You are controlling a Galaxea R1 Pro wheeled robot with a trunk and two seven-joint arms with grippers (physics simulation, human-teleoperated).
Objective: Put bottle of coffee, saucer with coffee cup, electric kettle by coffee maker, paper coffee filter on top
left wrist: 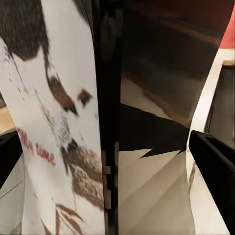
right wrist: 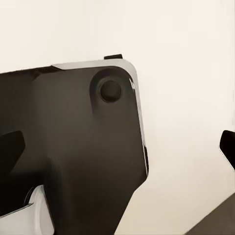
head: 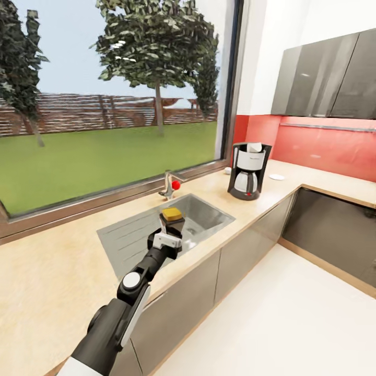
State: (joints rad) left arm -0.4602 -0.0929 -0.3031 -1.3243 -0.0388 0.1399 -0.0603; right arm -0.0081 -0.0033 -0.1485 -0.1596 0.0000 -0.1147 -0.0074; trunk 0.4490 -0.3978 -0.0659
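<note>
My left gripper (head: 172, 223) is shut on the bottle of coffee (head: 171, 213), a dark jar with a yellow cap, held above the sink. In the left wrist view the bottle's white, brown-stained label (left wrist: 54, 122) sits between the black fingers (left wrist: 215, 161). The coffee maker (head: 248, 171) stands on the kitchen countertop (head: 47, 266) near the corner, with a white piece at its top that may be the paper coffee filter. The saucer (head: 277, 177) lies to its right. A tiny white object, likely the coffee cup (head: 227, 170), sits to its left. The electric kettle is out of view. My right gripper (right wrist: 117, 147) is open and empty.
A steel sink (head: 209, 211) with a drainboard lies under the held jar, and a faucet with a red knob (head: 169, 186) stands behind it. A large window runs along the counter. Grey wall cabinets (head: 324, 78) hang over a red backsplash at right. White floor lies below.
</note>
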